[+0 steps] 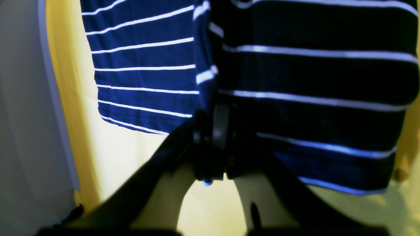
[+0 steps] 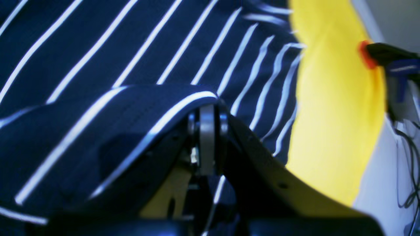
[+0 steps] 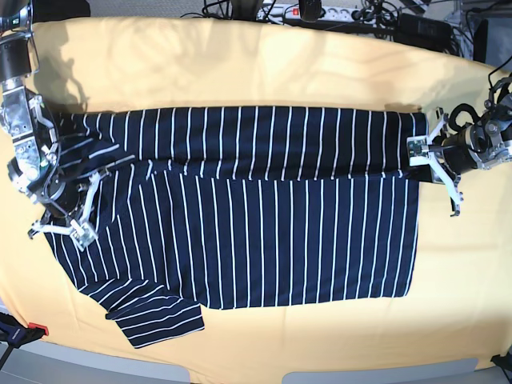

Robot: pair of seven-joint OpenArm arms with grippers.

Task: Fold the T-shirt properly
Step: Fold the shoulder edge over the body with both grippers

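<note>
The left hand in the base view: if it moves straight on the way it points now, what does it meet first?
The left hand, shut on the T-shirt edge, points along the shirt's folded upper strip. It would probably push further into that fabric first; height is unclear.

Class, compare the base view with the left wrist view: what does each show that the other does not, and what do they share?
Only the base view shows the whole T-shirt spread on the yellow table cover, one long edge folded over, a sleeve at the lower left, the right claw and cables along the far edge. Only the left wrist view shows, close up, the left claw shut on a lifted fold of striped fabric. Both show the navy white-striped shirt, the yellow cover and the left claw at the shirt's edge.
</note>
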